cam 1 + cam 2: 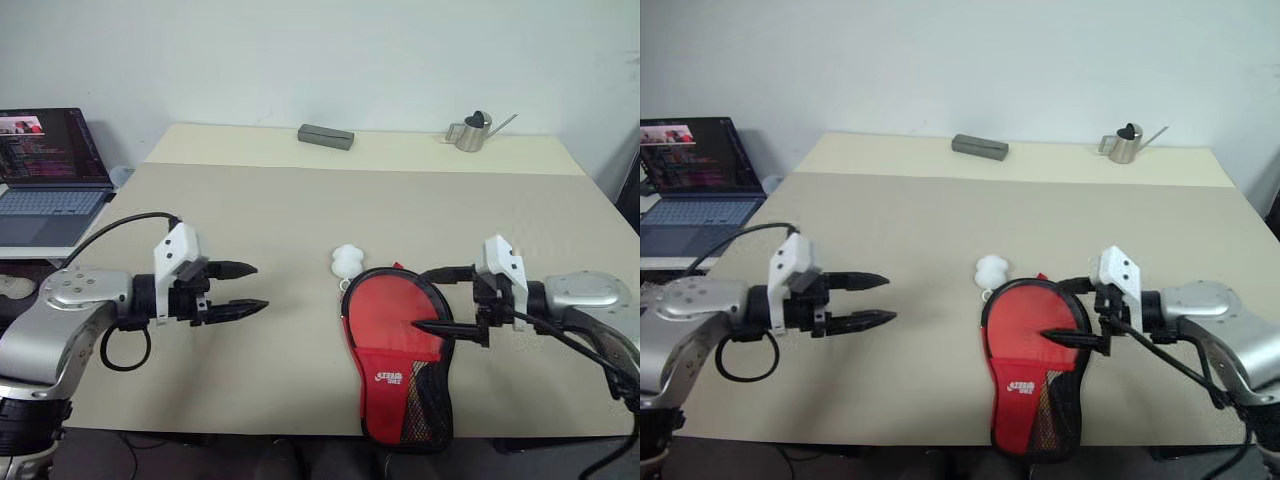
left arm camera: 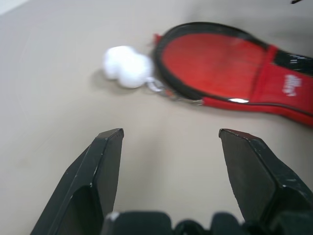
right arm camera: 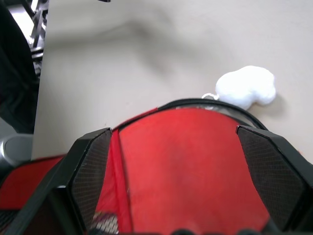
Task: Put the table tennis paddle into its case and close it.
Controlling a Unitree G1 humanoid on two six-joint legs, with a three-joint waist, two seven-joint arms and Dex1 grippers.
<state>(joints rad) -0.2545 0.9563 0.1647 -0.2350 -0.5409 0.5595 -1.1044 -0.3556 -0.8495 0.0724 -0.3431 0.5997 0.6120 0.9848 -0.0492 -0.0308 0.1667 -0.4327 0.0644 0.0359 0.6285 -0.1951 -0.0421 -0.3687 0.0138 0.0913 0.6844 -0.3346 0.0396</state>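
Right gripper spread wide above the case.

Red-and-black paddle-shaped case flat on counter near front edge, red face up, mesh handle end toward robot, white plush charm at round end

1. Both forearms are showing smooth silver-grey metal shells that are narrowing into black wrist sections.
2. The left hand is ending in two slim black fingers that are tapering to points; a white angular block is sitting on top of its wrist.
3. A black cable is arching from that white block back over the left forearm, and another is looping beneath it.
4. The right hand is carrying the same white block and black pointed fingers, with black cables trailing along its silver forearm.
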